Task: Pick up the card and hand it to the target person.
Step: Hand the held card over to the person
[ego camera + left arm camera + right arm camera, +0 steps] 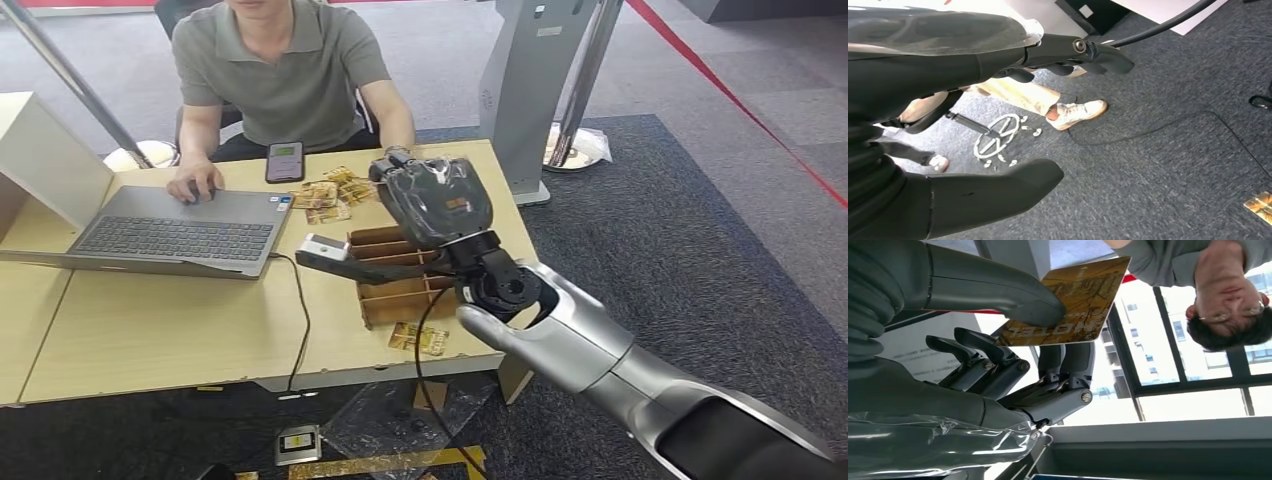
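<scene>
Beyond the pale wooden table (150,330) sits the person in a grey-green polo shirt (280,70). Our right hand (432,200), raised over the table's far edge, pinches the gold rectangular card (1073,302) under its thumb. We should extend it steadily toward the person, gripping until they take it.

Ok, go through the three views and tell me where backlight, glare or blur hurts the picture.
Right wrist view: bright windows backlight the scene, yet the card pinched by the right hand stays readable; glare streaks the hand's plastic cover. Left wrist view: the left hand is dark and soft up close, the carpet sharper. Head view: even light, slight softness on the right hand.
</scene>
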